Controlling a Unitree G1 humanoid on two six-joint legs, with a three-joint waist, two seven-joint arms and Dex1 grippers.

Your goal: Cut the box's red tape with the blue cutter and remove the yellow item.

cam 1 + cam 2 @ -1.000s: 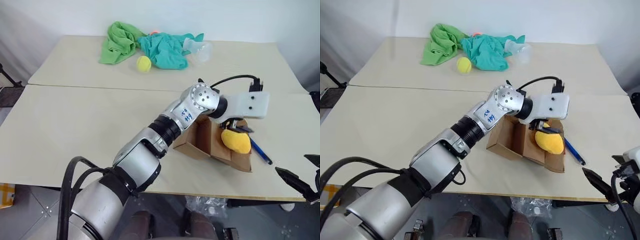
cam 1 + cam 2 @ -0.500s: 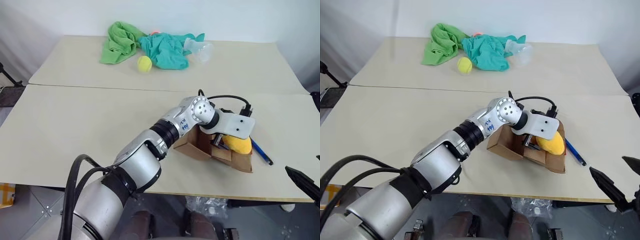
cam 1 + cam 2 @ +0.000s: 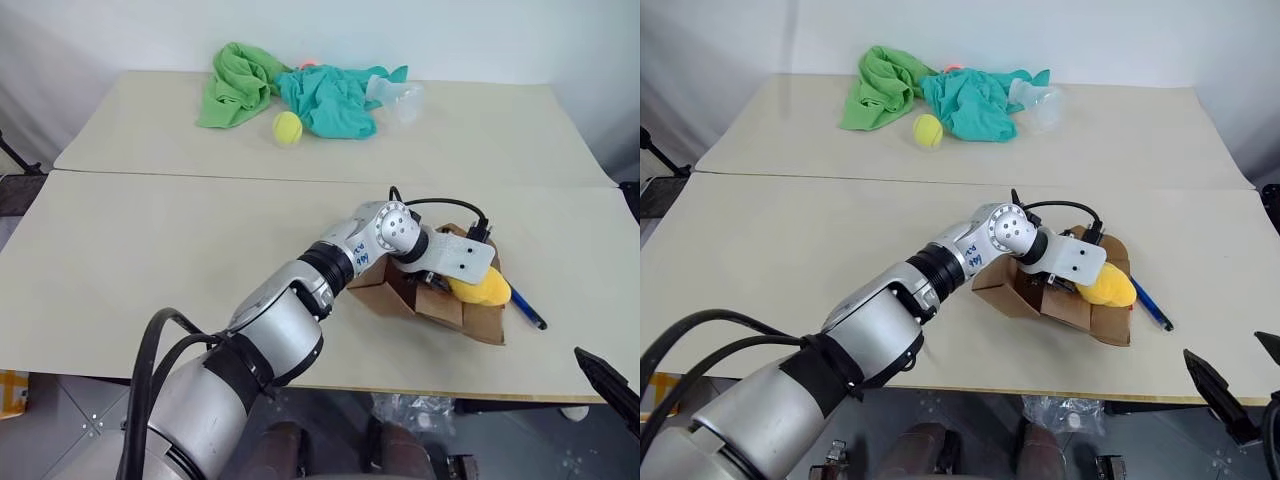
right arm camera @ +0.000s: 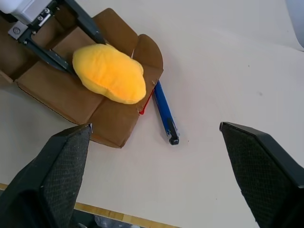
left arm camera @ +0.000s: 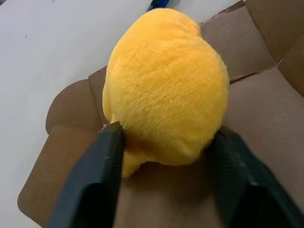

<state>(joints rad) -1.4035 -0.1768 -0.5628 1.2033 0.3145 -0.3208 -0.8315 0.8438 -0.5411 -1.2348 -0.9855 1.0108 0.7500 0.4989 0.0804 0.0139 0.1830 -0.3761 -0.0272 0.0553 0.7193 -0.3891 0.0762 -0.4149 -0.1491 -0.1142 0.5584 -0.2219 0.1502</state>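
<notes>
On the near right part of the desk (image 3: 150, 250), the box (image 3: 470, 318) lies with its flaps splayed open, and the yellow item (image 3: 1106, 290) sits on the opened cardboard at the side nearest the blue cutter (image 4: 165, 112). The left hand (image 5: 164, 156) reaches across from the robot's left and has its two black fingers (image 5: 95, 175) set on either side of the yellow item's near end, both pads touching the plush; it looks like a grasp just made, or about to firm up (how hard it presses cannot be told). The yellow item stretches away from that hand along the line the fingers point, its far end toward the box's outer flap and the cutter beyond. So the coming move turns on this: the item lies straight ahead of the left hand, lengthwise between its fingers, and lifting it up and clear of the flaps should take it out.

The right hand (image 4: 156, 190) hovers released, fingers spread wide, near the desk's front edge and well apart from the box. A sliver of the red tape (image 4: 145, 105) shows at the flap edge just beside the cutter, which lies flat on the desk touching or nearly touching the box. The left hand is plainly the nearer one. Far back lie cloths (image 3: 290, 92) and a tennis ball (image 3: 287, 126).
</notes>
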